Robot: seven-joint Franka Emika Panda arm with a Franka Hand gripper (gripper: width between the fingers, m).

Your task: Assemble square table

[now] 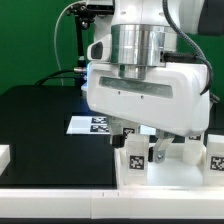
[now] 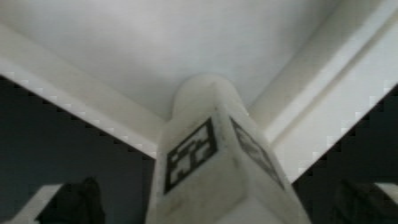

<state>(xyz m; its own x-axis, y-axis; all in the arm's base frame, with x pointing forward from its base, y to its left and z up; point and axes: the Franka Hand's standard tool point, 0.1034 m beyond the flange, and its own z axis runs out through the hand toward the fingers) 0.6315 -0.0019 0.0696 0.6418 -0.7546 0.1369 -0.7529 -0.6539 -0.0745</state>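
A black tabletop (image 1: 40, 130) in front of a green backdrop carries the work. The gripper (image 1: 153, 152) hangs low with its jaws spread wide, holding nothing. In the wrist view a tagged white leg (image 2: 217, 150) stands upright between the fingers, apparently set into a corner of the square tabletop (image 2: 125, 60), and probably just released. Two more legs (image 1: 215, 155) wait nearby; the marker board (image 1: 92, 125) lies behind.

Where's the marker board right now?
In the exterior view the marker board lies flat on the black table, near the picture's middle, partly hidden behind the robot's white wrist body and back from the tagged white legs at the front edge.
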